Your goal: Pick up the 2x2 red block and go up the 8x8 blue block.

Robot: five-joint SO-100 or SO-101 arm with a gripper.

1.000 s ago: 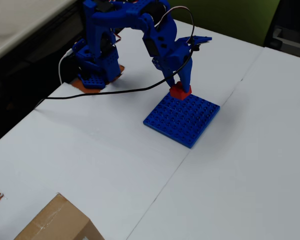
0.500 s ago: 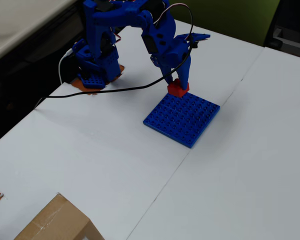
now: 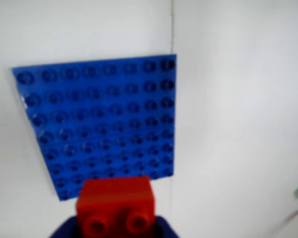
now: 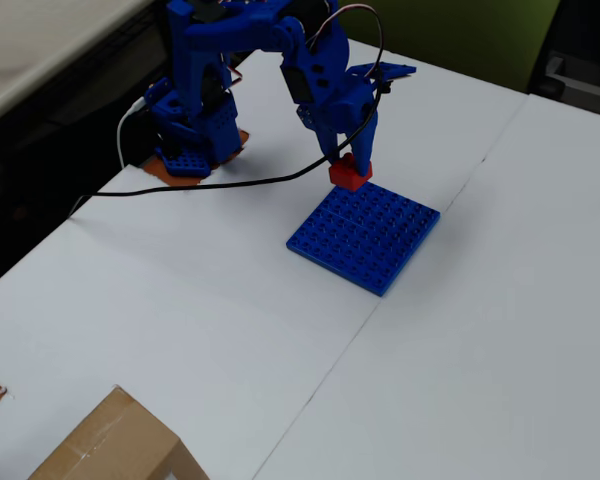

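The 2x2 red block point(image 4: 349, 173) sits between the fingers of my blue gripper point(image 4: 347, 166), which is shut on it. It hangs at the far corner of the 8x8 blue block point(image 4: 365, 236), apparently a little above it. This flat plate lies on the white table. In the wrist view the red block point(image 3: 115, 203) fills the bottom centre, studs facing the camera. A dark blue finger point(image 3: 165, 229) shows beside it. The blue plate point(image 3: 104, 119) spreads out beyond it.
The arm's base point(image 4: 192, 150) stands at the back left, and a black cable point(image 4: 220, 184) runs across the table in front of it. A cardboard box point(image 4: 115, 445) sits at the near left corner. The table's left edge drops to a dark gap.
The gripper has carried the red block slightly left, still at the plate's far corner. The blue plate has stayed put.
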